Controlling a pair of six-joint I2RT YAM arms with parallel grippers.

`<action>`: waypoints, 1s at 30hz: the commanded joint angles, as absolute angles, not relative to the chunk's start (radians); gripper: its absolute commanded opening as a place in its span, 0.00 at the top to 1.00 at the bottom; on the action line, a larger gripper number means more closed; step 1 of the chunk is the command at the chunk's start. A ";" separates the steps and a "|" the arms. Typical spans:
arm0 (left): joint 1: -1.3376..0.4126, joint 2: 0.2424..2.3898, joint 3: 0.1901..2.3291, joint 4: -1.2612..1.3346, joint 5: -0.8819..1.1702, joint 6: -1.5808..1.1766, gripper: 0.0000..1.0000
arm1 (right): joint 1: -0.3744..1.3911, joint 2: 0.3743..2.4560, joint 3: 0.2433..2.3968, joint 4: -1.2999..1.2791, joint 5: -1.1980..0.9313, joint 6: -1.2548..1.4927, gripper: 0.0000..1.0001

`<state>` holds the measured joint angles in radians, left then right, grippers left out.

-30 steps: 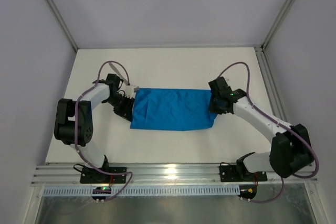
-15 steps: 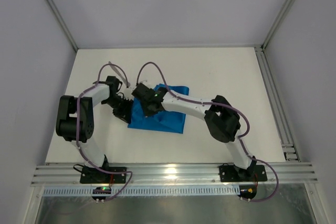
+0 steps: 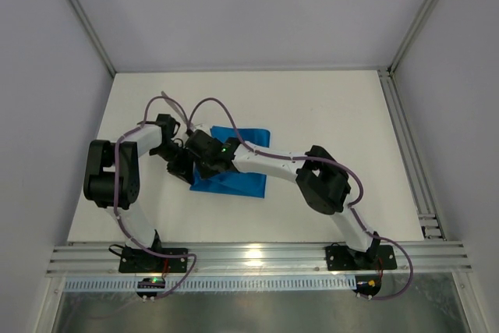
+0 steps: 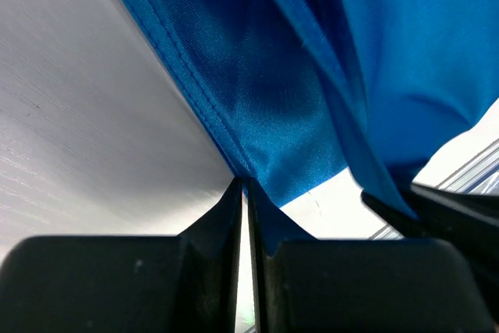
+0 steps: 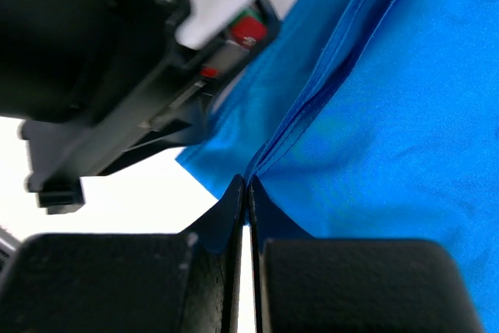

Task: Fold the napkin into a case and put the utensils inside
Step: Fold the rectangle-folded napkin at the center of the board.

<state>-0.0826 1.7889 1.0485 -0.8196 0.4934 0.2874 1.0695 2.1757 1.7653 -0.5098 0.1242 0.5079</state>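
The napkin lies left of the table's middle, doubled over into a smaller blue patch (its layers show as stacked hems in both wrist views). The right arm reaches across it to its left edge, where the right gripper is pinched tight on a folded hem. The left gripper sits at the same edge, just beside the right one, its jaws nearly touching with the napkin's hemmed edge caught at their tips.
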 commanded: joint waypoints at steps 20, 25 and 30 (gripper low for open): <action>-0.029 1.764 1.066 -0.815 0.483 0.308 0.88 | 1.078 2.192 1.726 -0.365 -0.035 0.569 0.67; -0.018 1.733 1.092 -0.844 0.468 0.316 0.83 | 1.077 2.114 1.752 -0.388 -0.038 0.538 0.50; -0.018 1.687 1.112 -0.877 0.460 0.328 0.76 | 1.075 1.971 1.704 -0.437 0.050 0.508 0.45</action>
